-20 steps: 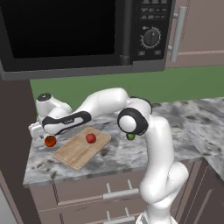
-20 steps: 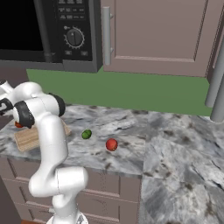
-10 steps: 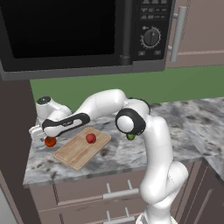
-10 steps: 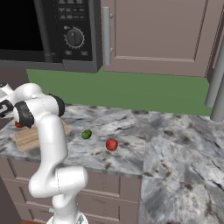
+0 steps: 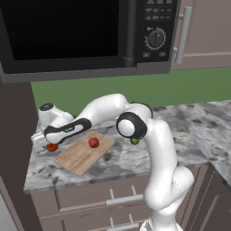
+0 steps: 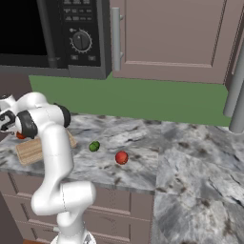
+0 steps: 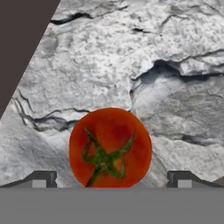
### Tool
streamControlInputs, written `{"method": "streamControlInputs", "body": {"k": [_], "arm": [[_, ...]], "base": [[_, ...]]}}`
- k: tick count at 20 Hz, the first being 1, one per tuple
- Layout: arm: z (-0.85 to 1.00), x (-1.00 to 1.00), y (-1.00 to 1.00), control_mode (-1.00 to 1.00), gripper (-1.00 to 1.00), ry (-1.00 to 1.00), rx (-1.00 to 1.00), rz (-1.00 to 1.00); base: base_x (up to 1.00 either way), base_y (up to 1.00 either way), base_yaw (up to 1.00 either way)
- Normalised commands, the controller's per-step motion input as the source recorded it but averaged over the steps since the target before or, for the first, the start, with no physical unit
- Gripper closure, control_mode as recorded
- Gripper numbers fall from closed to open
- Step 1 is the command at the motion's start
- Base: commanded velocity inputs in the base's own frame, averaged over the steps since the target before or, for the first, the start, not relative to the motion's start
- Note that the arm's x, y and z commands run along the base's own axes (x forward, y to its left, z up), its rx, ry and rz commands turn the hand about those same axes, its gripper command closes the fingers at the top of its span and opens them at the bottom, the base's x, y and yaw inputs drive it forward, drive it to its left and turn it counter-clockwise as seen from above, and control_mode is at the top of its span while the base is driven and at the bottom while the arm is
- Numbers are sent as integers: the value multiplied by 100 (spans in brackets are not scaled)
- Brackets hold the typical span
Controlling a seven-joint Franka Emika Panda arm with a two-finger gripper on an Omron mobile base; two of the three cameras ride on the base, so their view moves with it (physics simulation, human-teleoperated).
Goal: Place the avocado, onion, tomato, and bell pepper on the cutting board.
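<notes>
My gripper (image 7: 111, 181) has eased lower over the tomato (image 7: 110, 148) at lower centre, jaws spread wide, gripping nothing; pickup looks imminent.

A kitchen — a black microwave (image 5: 85, 34) hangs over a grey marble tabletop (image 6: 190, 157), with brown cabinets (image 6: 171, 38) and drawers (image 5: 113, 198).

No legible text; microwave (image 5: 81, 36) panel markings too blurred to read.

Countertop (image 7: 175, 65): veined grey marble, polished. Cutting board (image 5: 83, 153): light matt wood, grain seen. Tomato (image 7: 110, 146): smooth, glossy skin. Microwave (image 5: 81, 36): glossy black.
</notes>
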Motion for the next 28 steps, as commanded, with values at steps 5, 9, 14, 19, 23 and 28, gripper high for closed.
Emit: {"method": "streamControlInputs", "body": {"k": [5,9,14,19,23,28], "arm": [[-23,18,4,-100,-100,6,-2,0],[-21,23,18,-100,-100,6,-6,0],[-12,12,16,-100,100,3,-5,0],[2,-14,0,-100,100,0,0,0],[12,-46,-16,-100,100,0,0,-4],[26,-71,-43,-100,100,-2,0,-5]], "base": [[0,0,0],[0,0,0],[0,0,0],[0,0,0],[0,0,0],[0,0,0]]}}
